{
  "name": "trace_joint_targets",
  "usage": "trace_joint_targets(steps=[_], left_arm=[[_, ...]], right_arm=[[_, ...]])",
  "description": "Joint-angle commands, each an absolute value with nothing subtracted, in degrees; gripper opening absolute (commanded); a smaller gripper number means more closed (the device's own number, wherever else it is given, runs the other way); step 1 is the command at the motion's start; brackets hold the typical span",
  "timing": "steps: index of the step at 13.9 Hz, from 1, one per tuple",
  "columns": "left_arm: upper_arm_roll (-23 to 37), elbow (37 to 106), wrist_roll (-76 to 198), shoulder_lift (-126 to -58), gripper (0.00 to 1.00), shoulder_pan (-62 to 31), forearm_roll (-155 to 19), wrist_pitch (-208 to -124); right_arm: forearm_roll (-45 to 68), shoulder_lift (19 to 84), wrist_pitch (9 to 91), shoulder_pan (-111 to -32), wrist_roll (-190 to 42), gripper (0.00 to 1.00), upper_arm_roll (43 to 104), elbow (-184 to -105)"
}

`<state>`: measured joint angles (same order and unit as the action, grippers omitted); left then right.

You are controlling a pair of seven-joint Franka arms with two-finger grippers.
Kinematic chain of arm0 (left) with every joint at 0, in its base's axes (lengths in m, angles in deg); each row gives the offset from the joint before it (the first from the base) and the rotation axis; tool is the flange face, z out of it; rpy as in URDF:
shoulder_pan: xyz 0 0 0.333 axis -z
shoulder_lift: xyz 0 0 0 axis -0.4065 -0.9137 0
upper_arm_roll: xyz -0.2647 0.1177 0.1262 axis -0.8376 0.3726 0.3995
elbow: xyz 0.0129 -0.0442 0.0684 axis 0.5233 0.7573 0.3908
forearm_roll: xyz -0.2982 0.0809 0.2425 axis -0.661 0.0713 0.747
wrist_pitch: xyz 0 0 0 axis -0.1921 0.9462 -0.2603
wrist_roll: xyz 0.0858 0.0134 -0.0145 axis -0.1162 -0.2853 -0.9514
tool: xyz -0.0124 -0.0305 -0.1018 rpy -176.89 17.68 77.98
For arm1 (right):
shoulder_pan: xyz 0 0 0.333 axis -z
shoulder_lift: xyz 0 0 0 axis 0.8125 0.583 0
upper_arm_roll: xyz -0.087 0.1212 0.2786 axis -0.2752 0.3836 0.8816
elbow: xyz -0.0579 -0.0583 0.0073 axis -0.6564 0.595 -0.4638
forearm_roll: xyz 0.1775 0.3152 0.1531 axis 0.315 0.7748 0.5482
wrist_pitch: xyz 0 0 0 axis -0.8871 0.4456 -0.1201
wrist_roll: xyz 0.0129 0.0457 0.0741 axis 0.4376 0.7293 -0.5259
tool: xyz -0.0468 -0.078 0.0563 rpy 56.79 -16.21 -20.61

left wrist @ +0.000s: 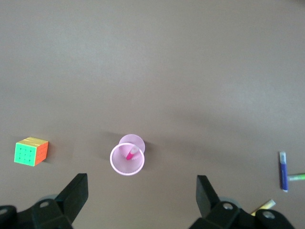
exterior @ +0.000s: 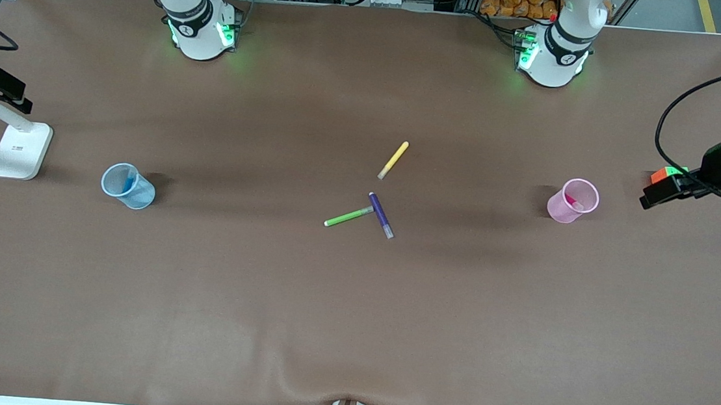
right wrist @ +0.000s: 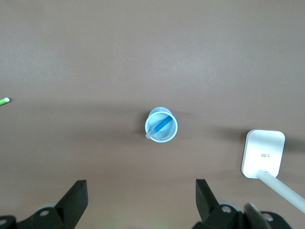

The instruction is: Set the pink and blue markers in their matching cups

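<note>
The pale pink cup [exterior: 559, 208] stands toward the left arm's end of the table with the pink marker [exterior: 573, 200] standing in it. The left wrist view shows both, cup [left wrist: 117, 166] and marker [left wrist: 129, 152]. My left gripper [left wrist: 141, 179] is open and empty, high over the table beside the pink cup. The pale blue cup [exterior: 141, 196] stands toward the right arm's end with the blue marker [exterior: 130, 181] leaning in it. The right wrist view shows both, cup [right wrist: 171, 135] and marker [right wrist: 161, 126]. My right gripper [right wrist: 141, 183] is open and empty, high above the table near the blue cup.
A yellow pen [exterior: 393, 160], a green pen [exterior: 347, 216] and a dark purple pen [exterior: 381, 215] lie at the table's middle; the green and purple touch. A colour cube [exterior: 666, 172] sits beside the pink cup. A white stand [exterior: 20, 148] is beside the blue cup.
</note>
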<state>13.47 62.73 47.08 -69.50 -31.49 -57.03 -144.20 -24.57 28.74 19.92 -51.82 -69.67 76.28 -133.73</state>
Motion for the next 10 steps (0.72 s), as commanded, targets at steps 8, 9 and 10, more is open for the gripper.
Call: trace_joint_targets(steps=[8,9,10], left_arm=[[11.96,60.95,49.13,-65.75,1.0,-31.98,-57.03,-139.58],[11.96,61.04,49.39,-65.23,1.0,-32.07,-57.03,-138.97],[11.96,60.95,50.0,-65.13,1.0,-32.16,-57.03,-138.44]], right_arm=[[-24.37,24.13,24.23,-52.58,-69.02,1.0,76.71,-140.11],[-24.37,23.6,24.32,-52.75,-69.02,1.0,76.71,-140.73],[-24.37,23.43,24.5,-52.75,-69.02,1.0,76.71,-141.08]])
